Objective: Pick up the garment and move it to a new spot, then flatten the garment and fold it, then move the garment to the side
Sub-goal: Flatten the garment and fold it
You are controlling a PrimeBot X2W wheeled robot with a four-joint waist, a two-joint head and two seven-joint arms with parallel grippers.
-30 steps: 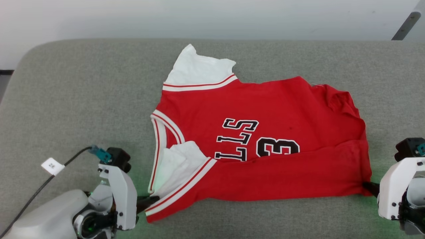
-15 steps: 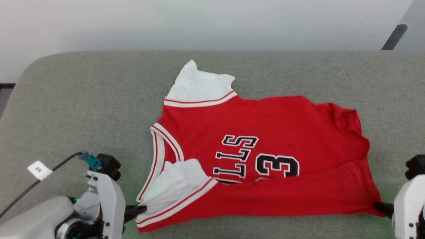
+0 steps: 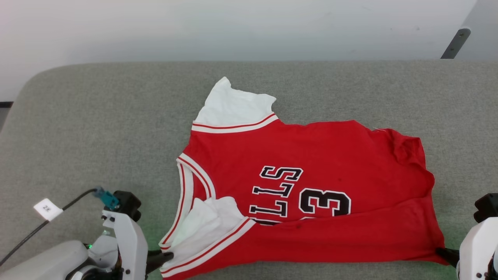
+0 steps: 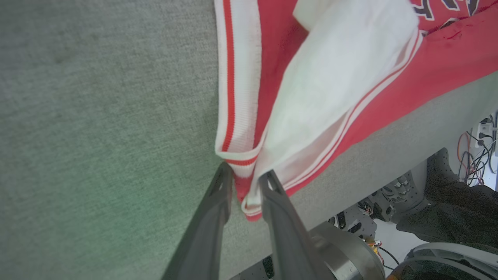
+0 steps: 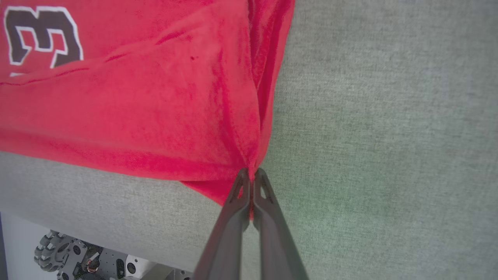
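The garment [image 3: 311,155] lies flat on the bench [image 3: 97,136] with its near edge folded over, the right gripper [image 5: 252,175] pinching its hem corner and the left gripper [image 4: 245,184] parted around the sleeve corner, so more folding and the move aside probably remain.
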